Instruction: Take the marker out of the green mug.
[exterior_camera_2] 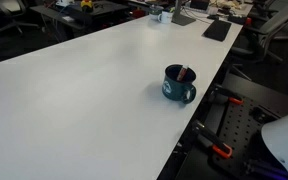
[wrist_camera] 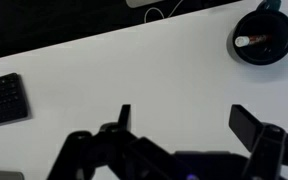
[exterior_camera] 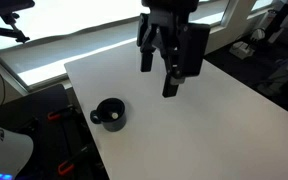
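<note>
The green mug (exterior_camera: 110,115) is squat and very dark, with a loop handle. It stands near the table's edge and also shows in an exterior view (exterior_camera_2: 178,84) and at the top right of the wrist view (wrist_camera: 261,40). A marker (wrist_camera: 252,42) with a red and white end lies inside it, and shows in an exterior view (exterior_camera_2: 185,74). My gripper (exterior_camera: 156,78) hangs open and empty above the table, well away from the mug. In the wrist view its fingers (wrist_camera: 184,118) are spread over bare table.
The white table (exterior_camera: 184,130) is wide. A black keyboard (wrist_camera: 4,98) lies at its edge in the wrist view. Black items (exterior_camera_2: 216,30) sit at the far end in an exterior view. Dark equipment stands beside the table's edge (exterior_camera_2: 234,130).
</note>
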